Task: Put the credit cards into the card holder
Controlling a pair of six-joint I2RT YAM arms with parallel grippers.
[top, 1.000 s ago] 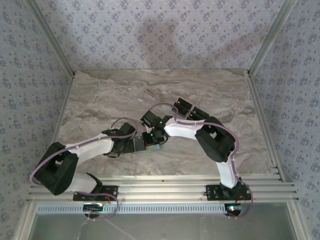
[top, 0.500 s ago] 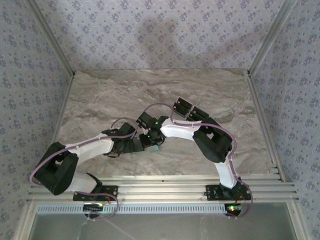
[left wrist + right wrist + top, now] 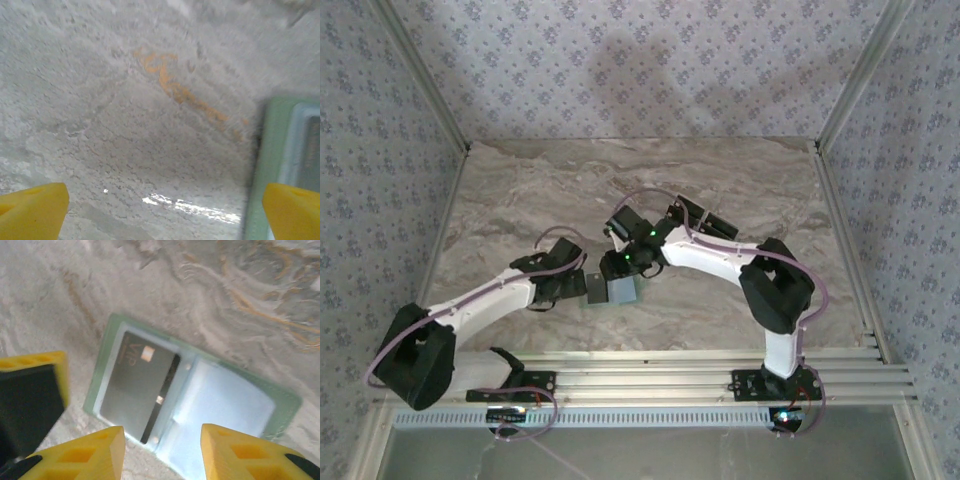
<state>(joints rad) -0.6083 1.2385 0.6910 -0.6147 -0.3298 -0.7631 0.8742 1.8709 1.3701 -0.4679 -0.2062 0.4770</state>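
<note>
The card holder (image 3: 623, 291) lies open and flat on the marble table, pale green with clear pockets (image 3: 227, 402). A dark credit card (image 3: 135, 390) sits in its left pocket (image 3: 596, 290). My right gripper (image 3: 162, 450) hovers above the holder's far edge, open, with nothing between its yellow fingers. My left gripper (image 3: 160, 215) is open just left of the holder (image 3: 282, 165), its fingers wide apart over bare table. Two more dark credit cards (image 3: 692, 213) (image 3: 722, 226) lie behind the right arm, partly hidden by it.
One yellow, black-padded finger of the left gripper (image 3: 32, 390) stands close to the holder's left edge. The marble table (image 3: 520, 190) is bounded by patterned walls at the back and sides. An aluminium rail (image 3: 650, 375) runs along the near edge.
The right gripper has opened and lifted back from the holder, leaving the dark card in the pocket. The left gripper has risen a little, off the holder.
</note>
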